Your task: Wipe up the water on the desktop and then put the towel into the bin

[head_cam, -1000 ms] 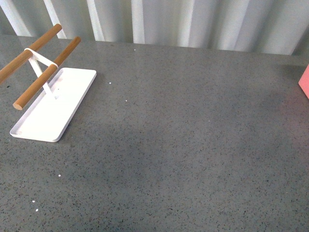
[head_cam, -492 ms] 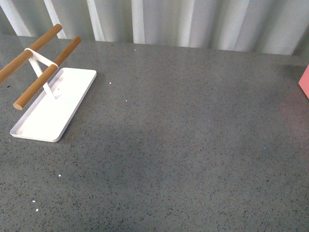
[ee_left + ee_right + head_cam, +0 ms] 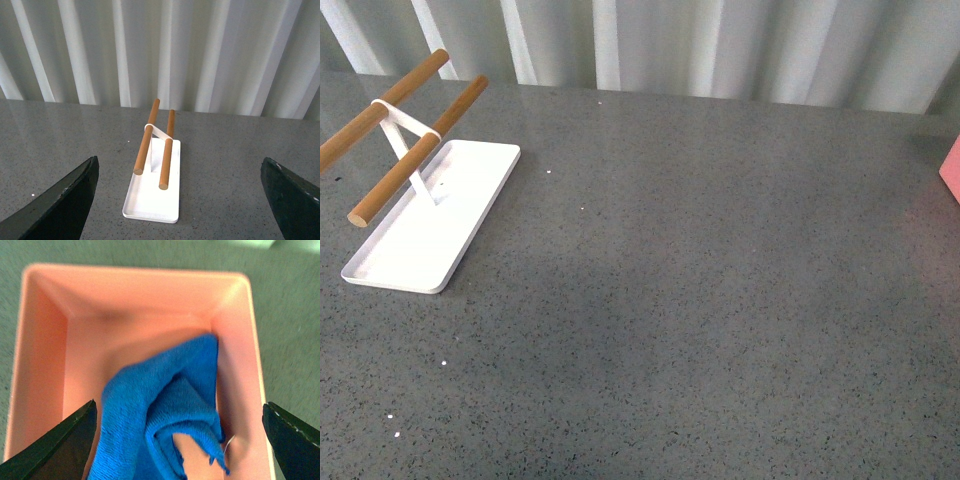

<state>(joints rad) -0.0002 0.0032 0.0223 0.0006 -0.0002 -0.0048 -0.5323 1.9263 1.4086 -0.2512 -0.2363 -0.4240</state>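
Front view unchanged since earlier: tray (image 3: 430, 225) stays on table (image 3: 720, 300). Towel (image 3: 165, 410) inside bin (image 3: 45, 355). Both tools wide, empty.

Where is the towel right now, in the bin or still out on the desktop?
In the bin. The right wrist view shows the blue towel crumpled inside the pink bin, walls around it; right gripper open above it.

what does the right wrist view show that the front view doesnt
Only the right wrist view shows the towel, crumpled inside the bin, and the right gripper with its fingers spread wide above it. Only the front view shows the white tray with its wooden rods. Both show the desktop and some of the bin, just a corner in the front view.
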